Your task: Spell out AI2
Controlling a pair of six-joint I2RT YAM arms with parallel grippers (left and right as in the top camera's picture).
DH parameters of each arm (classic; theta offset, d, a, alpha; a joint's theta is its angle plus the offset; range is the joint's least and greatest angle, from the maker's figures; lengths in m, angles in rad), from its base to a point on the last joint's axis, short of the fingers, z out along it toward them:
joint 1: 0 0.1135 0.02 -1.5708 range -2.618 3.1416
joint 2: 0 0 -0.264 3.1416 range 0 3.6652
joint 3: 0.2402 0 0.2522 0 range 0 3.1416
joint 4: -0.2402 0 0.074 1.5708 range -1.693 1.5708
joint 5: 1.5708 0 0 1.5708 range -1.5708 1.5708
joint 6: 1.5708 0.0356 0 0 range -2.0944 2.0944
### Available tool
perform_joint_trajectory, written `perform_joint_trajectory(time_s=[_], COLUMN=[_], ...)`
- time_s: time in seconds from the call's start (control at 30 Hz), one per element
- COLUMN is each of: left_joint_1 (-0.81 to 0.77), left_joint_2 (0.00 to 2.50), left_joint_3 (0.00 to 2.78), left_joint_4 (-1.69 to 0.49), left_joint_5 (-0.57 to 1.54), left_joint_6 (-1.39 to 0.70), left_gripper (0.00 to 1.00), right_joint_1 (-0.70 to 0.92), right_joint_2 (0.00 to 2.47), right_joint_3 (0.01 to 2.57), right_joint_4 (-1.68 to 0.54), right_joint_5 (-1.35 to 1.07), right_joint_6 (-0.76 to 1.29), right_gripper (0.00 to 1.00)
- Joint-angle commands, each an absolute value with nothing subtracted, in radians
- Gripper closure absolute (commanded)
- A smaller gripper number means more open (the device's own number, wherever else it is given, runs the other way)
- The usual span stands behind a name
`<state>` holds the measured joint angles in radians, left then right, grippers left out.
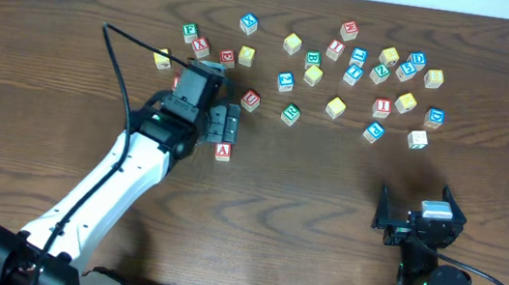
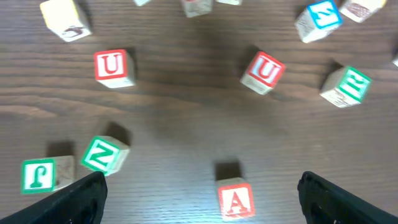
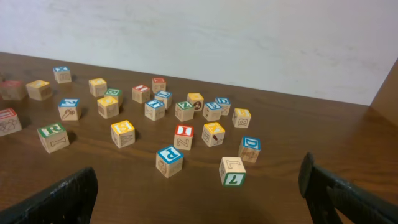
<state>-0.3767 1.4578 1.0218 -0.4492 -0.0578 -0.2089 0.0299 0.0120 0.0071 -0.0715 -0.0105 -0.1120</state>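
A wooden block with a red A (image 1: pixel 223 150) lies on the table just below my left gripper (image 1: pixel 223 125). In the left wrist view the A block (image 2: pixel 235 199) sits low between the open fingers of the left gripper (image 2: pixel 200 183), nearer the right one and touching neither. A red I block (image 1: pixel 381 107) lies in the scatter at the right and also shows in the right wrist view (image 3: pixel 183 133). A blue block marked 2 or Z (image 2: pixel 323 16) lies ahead. My right gripper (image 1: pixel 418 217) is open and empty; the right wrist view shows the right gripper (image 3: pixel 198 175) apart from all blocks.
Several letter blocks are scattered across the far half of the table. Two red U blocks (image 2: pixel 112 67) (image 2: pixel 264 71), a green R block (image 2: pixel 345 86) and green blocks (image 2: pixel 102 154) lie close ahead of the left gripper. A blue P block (image 3: pixel 169 160) and a green block (image 3: pixel 232 171) lie nearest the right gripper.
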Motion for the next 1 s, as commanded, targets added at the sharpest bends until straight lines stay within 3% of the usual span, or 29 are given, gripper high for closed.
perform_joint_trajectory(time_s=[0.0, 0.97], left_joint_1=[-0.346, -0.337], left_joint_2=[1.434, 1.429], left_joint_3=[1.052, 1.052], left_joint_4=[-0.455, -0.459], left_joint_5=[-0.059, -0.06], left_joint_6=[-0.203, -0.202], left_gripper=[0.03, 0.03], right_joint_1=[0.025, 0.026], right_joint_2=[0.006, 0.006], right_joint_3=[0.006, 0.006], right_joint_4=[-0.077, -0.053], right_joint_5=[-0.007, 0.051], right_joint_6=[-0.098, -0.155], right_gripper=[0.01, 0.01])
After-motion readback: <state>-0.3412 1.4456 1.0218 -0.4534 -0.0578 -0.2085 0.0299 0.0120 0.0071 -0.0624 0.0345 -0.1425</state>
